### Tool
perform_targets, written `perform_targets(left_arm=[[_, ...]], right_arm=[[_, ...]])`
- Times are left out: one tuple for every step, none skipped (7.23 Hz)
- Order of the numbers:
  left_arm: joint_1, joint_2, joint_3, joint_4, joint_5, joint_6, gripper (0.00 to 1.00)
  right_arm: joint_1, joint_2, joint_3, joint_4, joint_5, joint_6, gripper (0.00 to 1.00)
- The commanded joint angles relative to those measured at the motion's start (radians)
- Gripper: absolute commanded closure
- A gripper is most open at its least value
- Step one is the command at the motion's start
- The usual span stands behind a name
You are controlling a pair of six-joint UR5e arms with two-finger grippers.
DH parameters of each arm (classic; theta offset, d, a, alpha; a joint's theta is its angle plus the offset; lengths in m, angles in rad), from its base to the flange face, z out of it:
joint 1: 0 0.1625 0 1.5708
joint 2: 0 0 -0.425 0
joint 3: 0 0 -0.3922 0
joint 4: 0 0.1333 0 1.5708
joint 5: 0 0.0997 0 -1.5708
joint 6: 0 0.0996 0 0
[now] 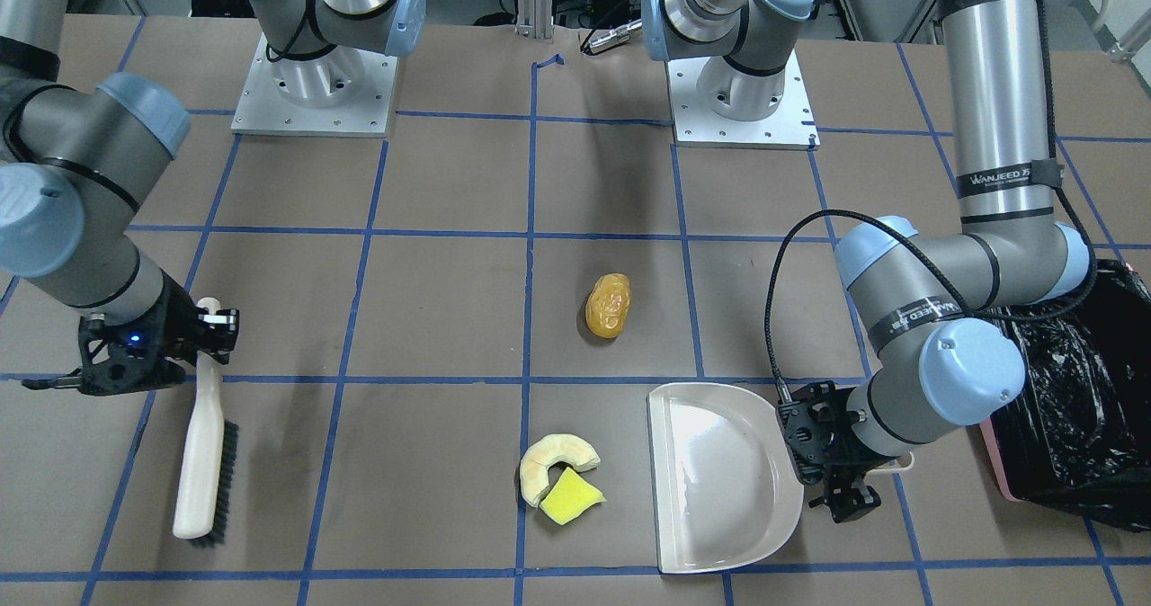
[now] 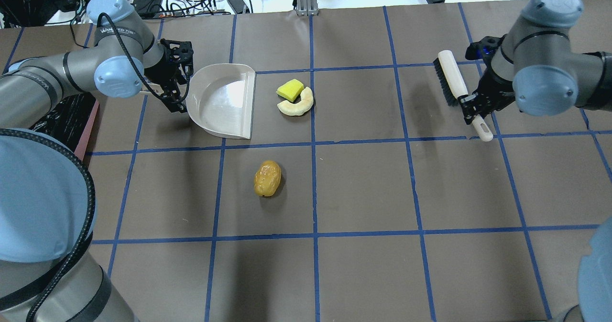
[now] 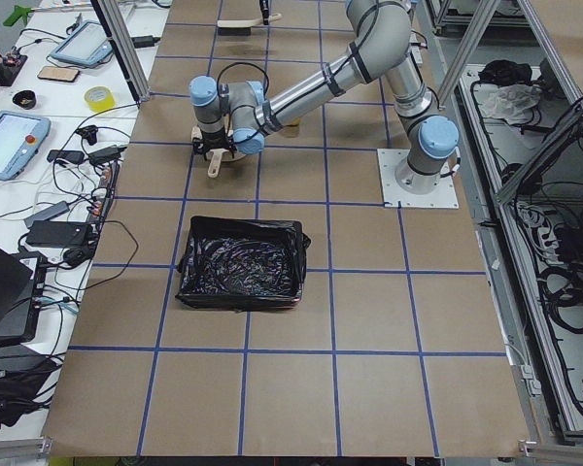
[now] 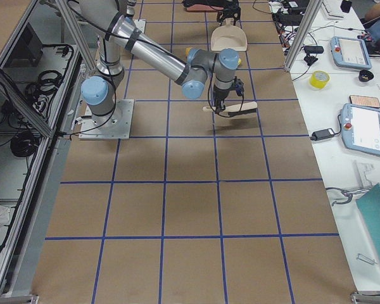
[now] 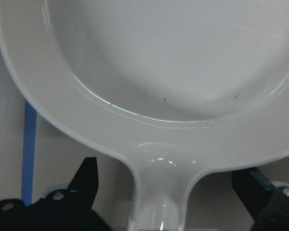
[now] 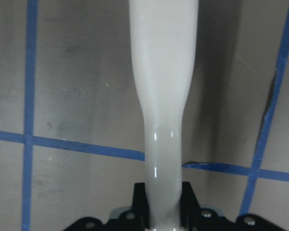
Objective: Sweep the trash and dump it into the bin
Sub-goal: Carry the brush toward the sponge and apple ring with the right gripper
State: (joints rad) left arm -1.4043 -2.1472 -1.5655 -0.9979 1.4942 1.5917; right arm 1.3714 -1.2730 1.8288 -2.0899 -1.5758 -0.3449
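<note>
The golden-brown potato-like lump (image 1: pixel 609 305) lies alone mid-table. The pale crescent (image 1: pixel 550 456) and the yellow-green wedge (image 1: pixel 571 496) touch each other, just off the open edge of the off-white dustpan (image 1: pixel 719 480). My left gripper (image 1: pixel 841 485) is open, its fingers (image 5: pixel 86 178) standing wide on both sides of the dustpan handle (image 5: pixel 159 202). My right gripper (image 1: pixel 216 327) is shut on the handle of a white brush (image 1: pixel 202 462) with black bristles, which seems to hang slightly above the table. The pink bin (image 1: pixel 1070 408) with its black bag stands behind my left arm.
The table is brown with a blue tape grid. The two arm bases (image 1: pixel 315 93) are bolted at the robot's side. Cables, tablets and a tape roll (image 3: pixel 97 97) lie on a side bench beyond the table's edge.
</note>
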Motion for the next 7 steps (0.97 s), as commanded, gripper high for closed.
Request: perform_targets(left_arm=[[-0.008,0.012,-0.036,0.027,0.011,0.078,0.0],[-0.007,0.006,-0.033,0.034,0.001,0.077,0.0],[-0.005,0.006,-0.036,0.035,0.001,0.08,0.01],[-0.004,0.001,-0.03,0.035,0.001,0.077,0.01],[-0.004,0.003,-0.01,0.033,-0.002,0.074,0.01],[-0.002,0.006,0.004,0.032,-0.003,0.061,0.03],[0.004,0.009,0.002,0.03,-0.003,0.06,0.03]], right_arm=[[0.166,0.003,-0.005,-0.002,0.009,0.224,1.0],[0.237,0.017,-0.046,0.008,0.008,0.301,1.0],[0.285,0.035,-0.089,0.058,0.011,0.37,1.0],[0.331,0.059,-0.121,0.063,0.013,0.435,1.0],[0.383,0.085,-0.149,0.06,0.023,0.493,1.0],[0.424,0.121,-0.182,0.06,0.039,0.565,1.0],[0.46,0.156,-0.215,0.06,0.042,0.611,1.0]])
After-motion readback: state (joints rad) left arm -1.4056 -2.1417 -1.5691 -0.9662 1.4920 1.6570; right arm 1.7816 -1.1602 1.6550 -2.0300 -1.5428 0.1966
